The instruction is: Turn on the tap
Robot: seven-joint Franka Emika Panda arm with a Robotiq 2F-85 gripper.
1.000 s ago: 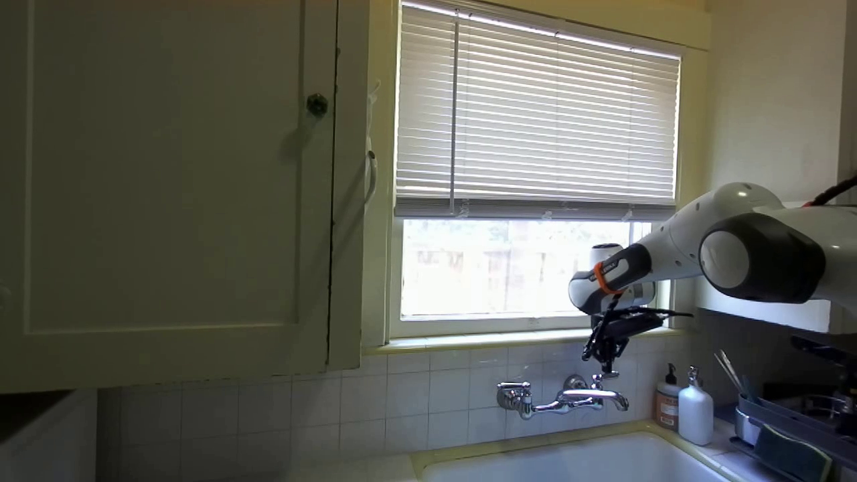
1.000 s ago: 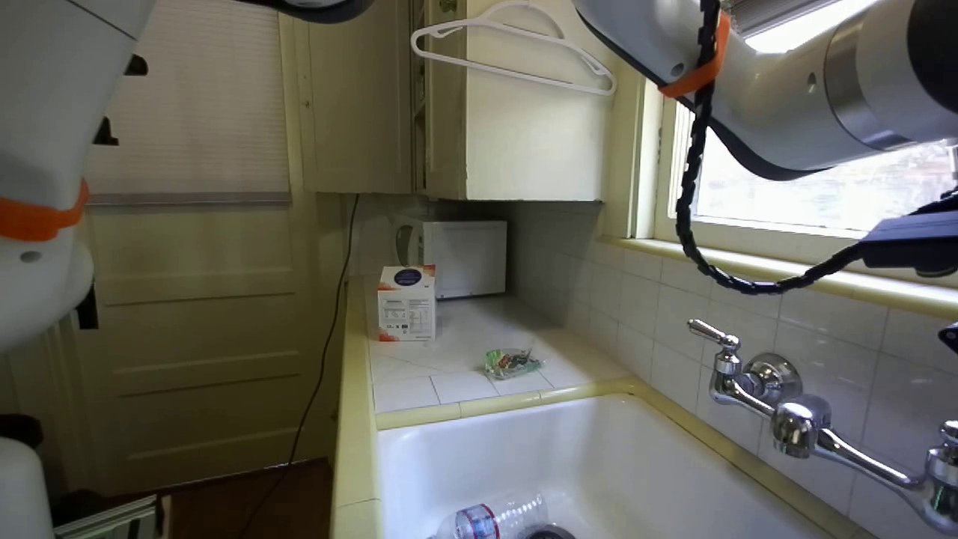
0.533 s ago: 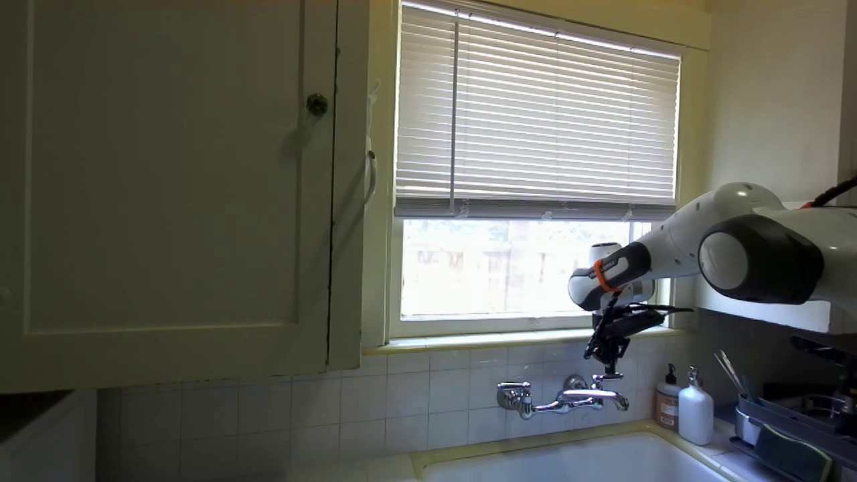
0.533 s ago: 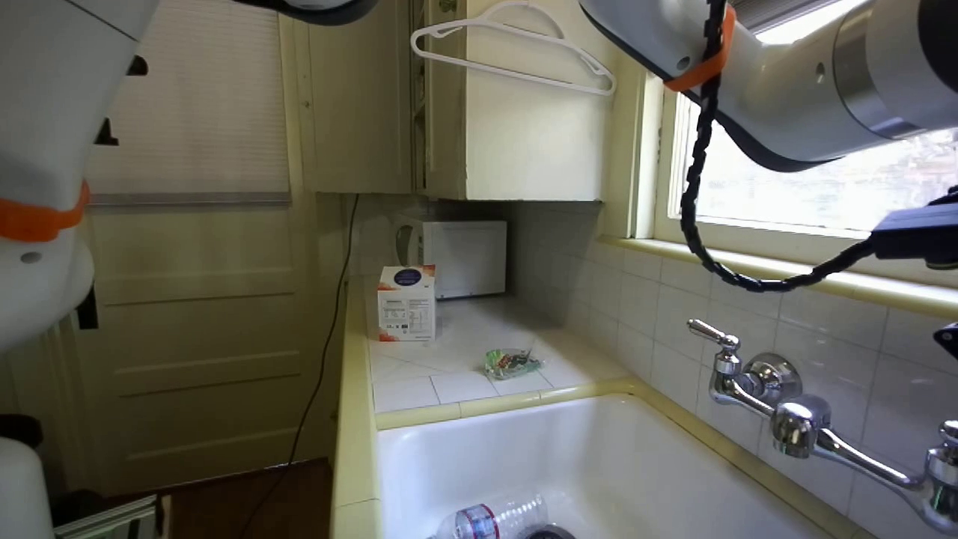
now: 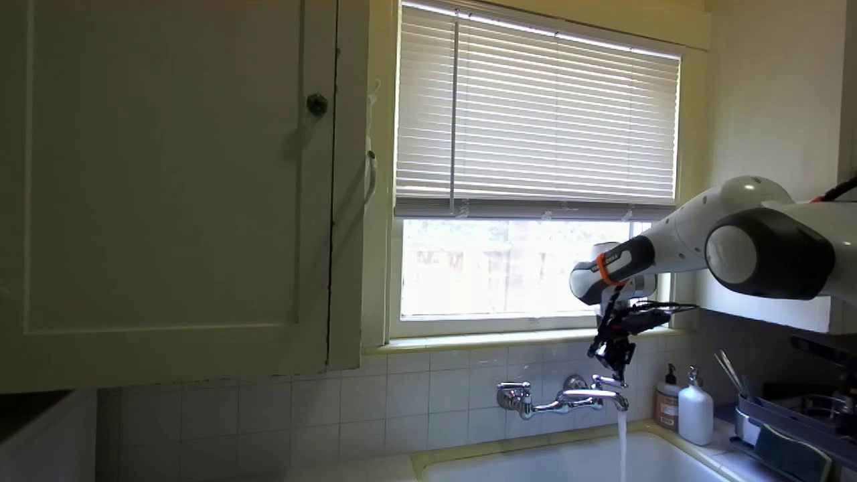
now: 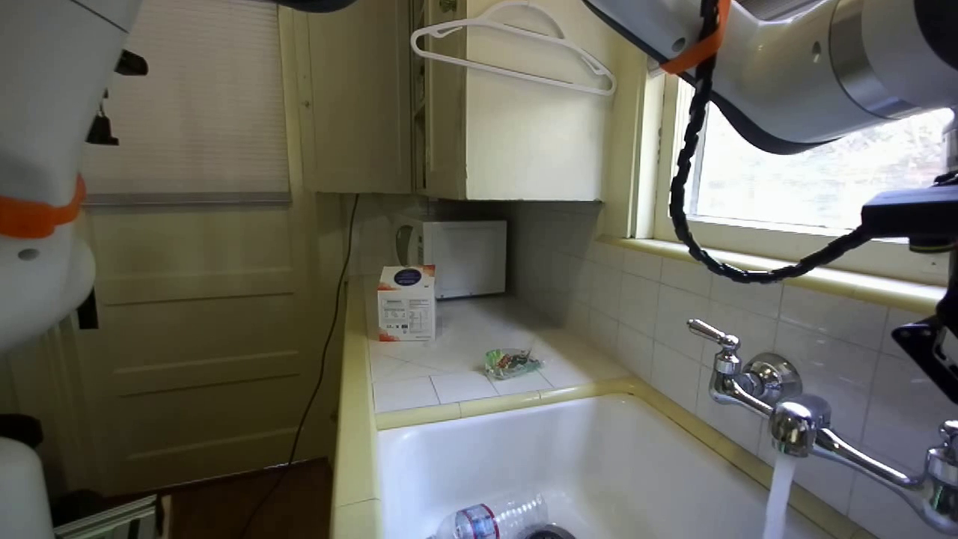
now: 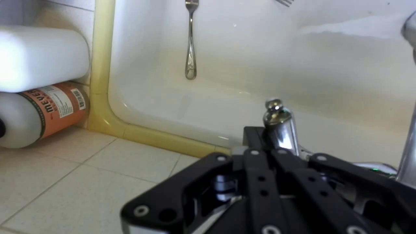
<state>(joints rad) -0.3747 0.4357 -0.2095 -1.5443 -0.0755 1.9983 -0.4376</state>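
As tap point(image 6: 799, 421) runs, tool point(image 7: 256, 135) hangs clear abv rim point(image 7: 169, 139).

Light's pouring in through the window point(image 5: 502, 268), nearly blown out in both exterior views. The cabinet door point(image 5: 167, 177) sits in murky shade, while the tap point(image 6: 801, 427) throws sharp little glints. Wrist view's got harsh glare on the white bottle point(image 7: 42, 58), and the black fingers point(image 7: 255, 143) look kinda soft.
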